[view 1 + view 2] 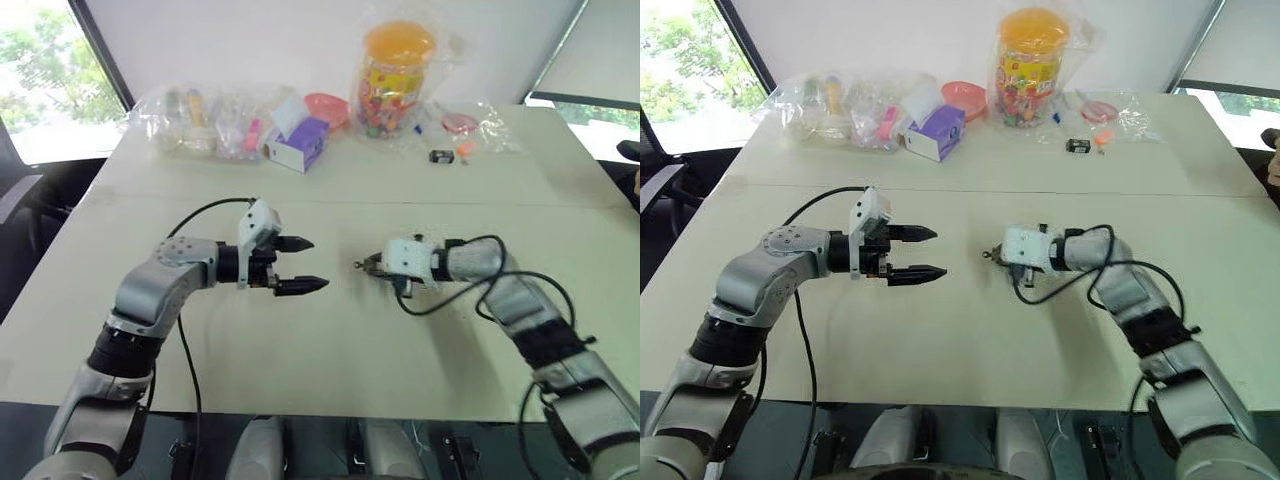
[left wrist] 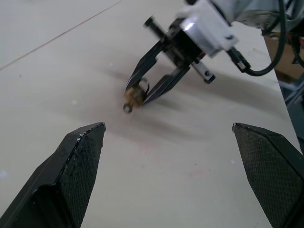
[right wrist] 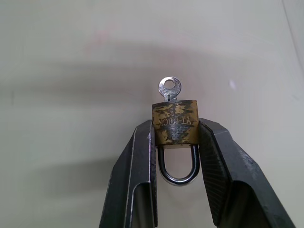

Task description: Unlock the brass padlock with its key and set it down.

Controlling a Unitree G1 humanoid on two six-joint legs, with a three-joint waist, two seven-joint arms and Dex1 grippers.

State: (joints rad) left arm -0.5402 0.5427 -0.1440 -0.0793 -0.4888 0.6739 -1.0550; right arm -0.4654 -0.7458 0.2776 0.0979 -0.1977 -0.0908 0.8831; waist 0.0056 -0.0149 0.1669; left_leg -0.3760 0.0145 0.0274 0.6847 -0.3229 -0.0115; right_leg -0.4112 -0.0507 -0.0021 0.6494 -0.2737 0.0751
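Observation:
The brass padlock (image 3: 175, 124) is small and scuffed, with a silvery shackle pointing back between the fingers. Its silver key (image 3: 169, 88) sticks out of the far end. My right gripper (image 3: 175, 130) is shut on the padlock's two sides and holds it just above the cream table (image 1: 330, 350), near the middle. From the left wrist view the padlock (image 2: 134, 95) hangs at the right gripper's (image 2: 138, 93) fingertips. My left gripper (image 1: 305, 264) is open and empty, pointing toward the padlock from a short gap away.
Along the table's far edge lie clear bags of small items (image 1: 200, 120), a purple and white box (image 1: 298, 143), a pink bowl (image 1: 327, 106), a jar with an orange lid (image 1: 396, 78) and a small black and orange item (image 1: 448, 154). A seam (image 1: 330, 200) crosses the tabletop.

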